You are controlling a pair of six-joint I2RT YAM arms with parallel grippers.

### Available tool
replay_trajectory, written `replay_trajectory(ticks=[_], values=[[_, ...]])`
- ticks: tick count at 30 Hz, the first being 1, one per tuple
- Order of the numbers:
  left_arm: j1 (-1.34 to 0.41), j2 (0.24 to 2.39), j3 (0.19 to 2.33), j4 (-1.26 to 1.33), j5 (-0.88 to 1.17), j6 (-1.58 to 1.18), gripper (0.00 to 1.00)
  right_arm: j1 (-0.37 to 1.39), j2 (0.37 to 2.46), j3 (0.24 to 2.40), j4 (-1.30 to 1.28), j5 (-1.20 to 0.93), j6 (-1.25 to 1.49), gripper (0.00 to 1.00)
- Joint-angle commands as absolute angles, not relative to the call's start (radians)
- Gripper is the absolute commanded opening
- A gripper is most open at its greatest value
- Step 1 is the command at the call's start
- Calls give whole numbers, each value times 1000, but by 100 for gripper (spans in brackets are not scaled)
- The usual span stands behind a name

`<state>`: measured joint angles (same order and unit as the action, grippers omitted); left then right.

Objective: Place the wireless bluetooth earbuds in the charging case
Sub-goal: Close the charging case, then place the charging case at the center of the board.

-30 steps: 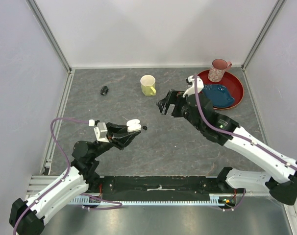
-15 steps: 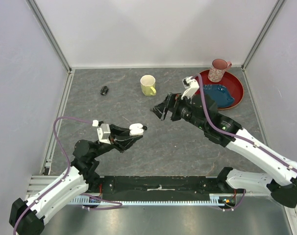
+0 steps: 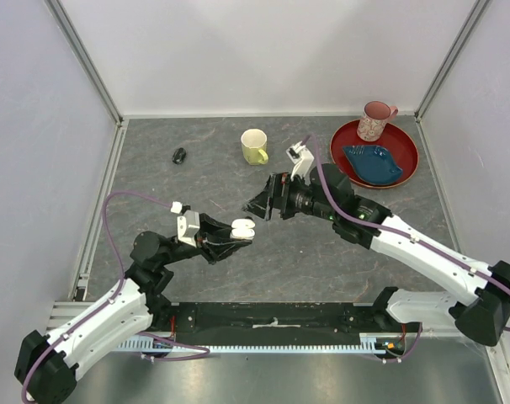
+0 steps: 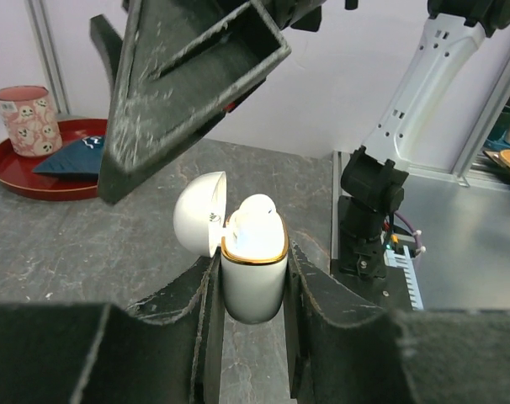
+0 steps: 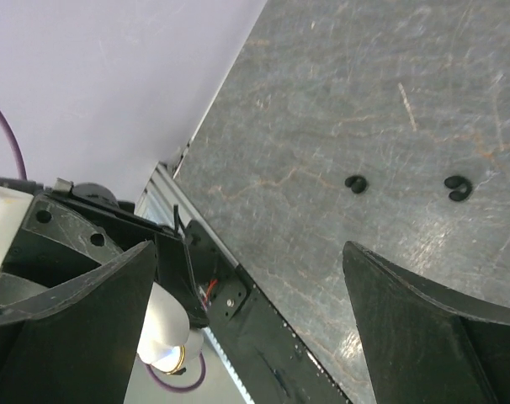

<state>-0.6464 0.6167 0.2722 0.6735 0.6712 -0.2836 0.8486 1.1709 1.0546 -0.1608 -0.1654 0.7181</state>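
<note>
My left gripper is shut on the white charging case, held upright with its lid hinged open; the same gripper and case show from above. The case's glossy white inside shows in the gold-rimmed opening, washed out by glare. My right gripper hangs open just above and right of the case, nothing between its fingers. Two tiny black earbuds lie apart on the grey table below it. The case shows at that view's lower left.
A yellow mug stands at the back centre. A small black object lies at the back left. At the back right, a red plate holds a pink cup and a blue dish. Metal rails edge the table.
My right gripper has swung left and toward the near edge, closing in on the held case. My left gripper has shifted slightly right with the case still in it.
</note>
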Motion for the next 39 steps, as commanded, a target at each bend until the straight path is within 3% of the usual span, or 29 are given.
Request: replay_trajectory(ticks=[1,16,20,25,33,39], values=[[-647,630,322,681,712,-270,2,848,1216,1075,-143,-276,709,98],[-647,663,324,663,595,-317,2,848,1160,1031,-222,-298,606,98],[-649,709,400,548,557,-373,2,850,1088,984,-253,-22,679,98],[-647,908,576,279,548,-446,2,847,931,927,-417,529,892,98],[-664,1285,776,225,532,-560,2,841,792,910,-586,709,986,98],[-693,1600,905,353,561,-722,2,839,723,917,-655,778,991,98]])
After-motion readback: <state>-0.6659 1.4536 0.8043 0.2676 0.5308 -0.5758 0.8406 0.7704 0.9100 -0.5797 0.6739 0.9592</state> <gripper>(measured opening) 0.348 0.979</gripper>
